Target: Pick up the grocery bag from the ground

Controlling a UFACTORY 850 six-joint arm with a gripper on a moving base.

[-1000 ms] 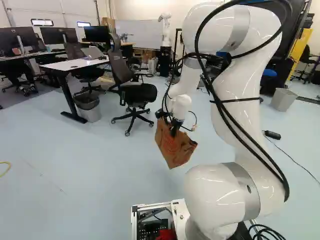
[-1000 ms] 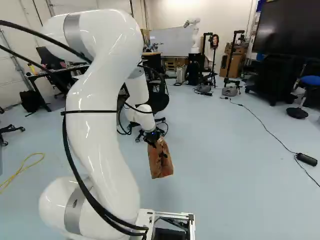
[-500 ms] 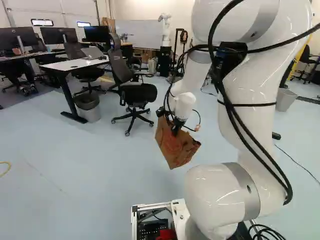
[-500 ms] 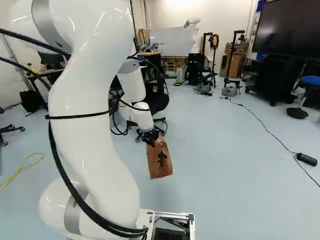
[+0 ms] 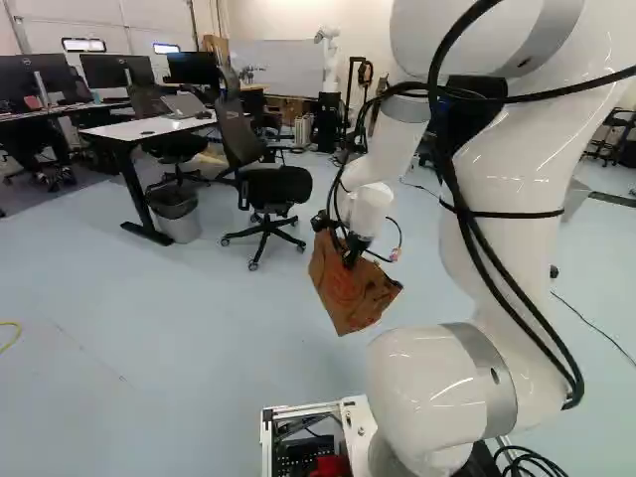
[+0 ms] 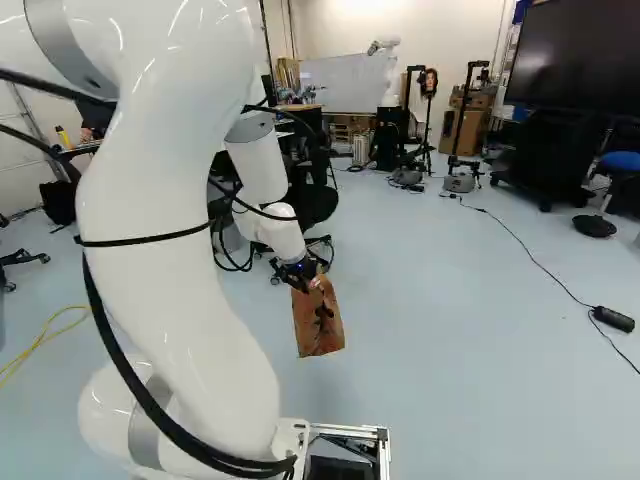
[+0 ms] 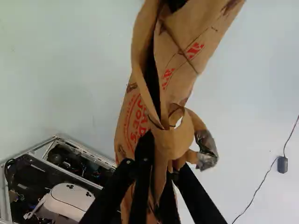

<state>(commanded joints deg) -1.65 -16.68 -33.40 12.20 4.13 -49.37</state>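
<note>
Floor point(image 5: 189, 328) spans the foreground of both base views; white arm point(image 5: 497, 258) reaches out over it, bent at the elbow, its wrist angled down. Office chair point(image 5: 270, 189) stands beyond the wrist in the left base view. Grocery bag point(image 6: 318, 325) hangs from the wrist, tilted, and looks to be off the floor (a faint dark patch lies under it in the right base view, probably its shadow). Fingers point(image 7: 188, 182) are clamped on the bag's upper paper, one on each side of the gathered edge. A paper loop point(image 7: 180, 140), likely a handle, curls out beside them, with a grey shiny crumple point(image 7: 207, 148) at its end. Assessment: pickup essentially achieved; step in hand is to carry the lift through and steady the load. Method: raise slowly and smoothly, no jerk at start or stop, since a bag pinched at one edge may swing or twist. Hold the clamping force, as thin folded paper could slip or tear. Leave room between the bag and the base frame point(image 7: 80, 161), whose corner shows close by in the wrist view. Let any sway die out before travelling.
</note>
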